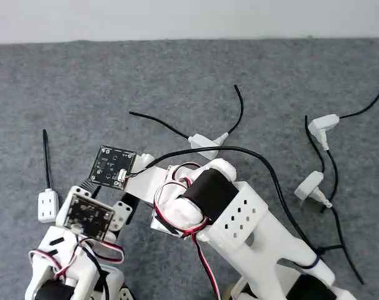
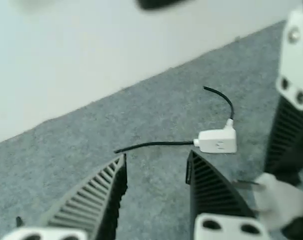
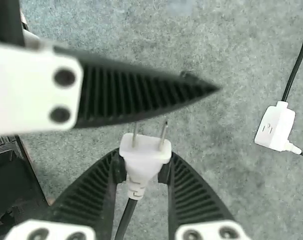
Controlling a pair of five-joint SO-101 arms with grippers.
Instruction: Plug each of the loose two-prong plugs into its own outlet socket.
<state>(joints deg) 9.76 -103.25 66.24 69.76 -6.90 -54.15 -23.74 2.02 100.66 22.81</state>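
My right gripper [image 3: 142, 159] is clamped on a two-prong plug [image 3: 141, 149], prongs forward, over the bench's [image 1: 271, 75] front-left part; left gripper [image 2: 156, 156] hangs just beside it, jaws part open and holding nothing; an outlet socket [image 1: 47, 205] lies by the left edge.

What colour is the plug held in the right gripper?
The plug is white, with a black cord; clearest in the right wrist view.

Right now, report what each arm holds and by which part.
Right jaws grip a two-prong plug by its white body, prongs free. Left jaws stand open, holding nothing.
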